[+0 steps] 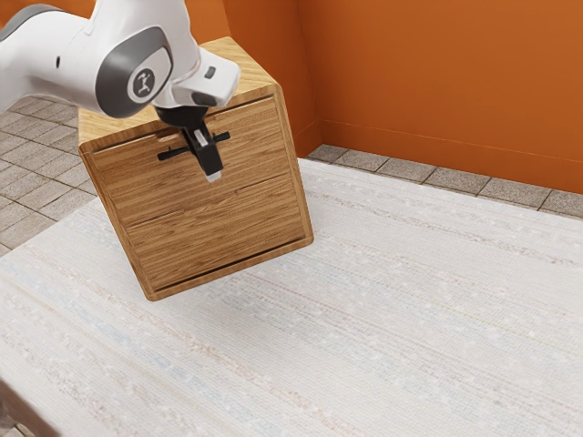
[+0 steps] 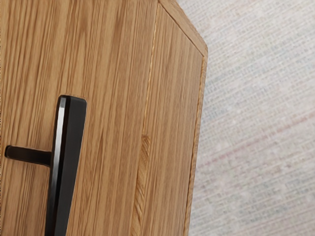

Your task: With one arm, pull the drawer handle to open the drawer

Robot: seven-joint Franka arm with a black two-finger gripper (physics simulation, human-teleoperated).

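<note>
Nearest: pale woven table (image 1: 410,300), running from 6 o'clock round to 3 o'clock of the exterior view.

On it, at 10 o'clock from the view's centre, stands a wooden cabinet (image 1: 246,71), upright, one lower corner turned toward 7 o'clock. It has a plain lower panel (image 1: 200,214). Above that is the drawer (image 1: 260,127), its front flush with the cabinet face as far as can be seen.

A black bar handle (image 1: 173,152) crosses the drawer front, slanting from 8 o'clock up to 2 o'clock.

The black gripper (image 1: 212,171) comes down from 11 o'clock across the middle of the handle, its pale tip just past the bar on the 5 o'clock side. How wide it stands, and whether it grips the bar, I cannot tell; it reads as one dark shape over the handle.

The white arm (image 1: 91,55) enters at 10 o'clock, above the cabinet top.

Wrist view: the handle lies close under the hand, held off the wood by a short post (image 2: 27,155).

Farthest: grey floor tiles (image 1: 27,173) at 9 o'clock; orange wall (image 1: 437,64) from 12 to 2 o'clock.
</note>
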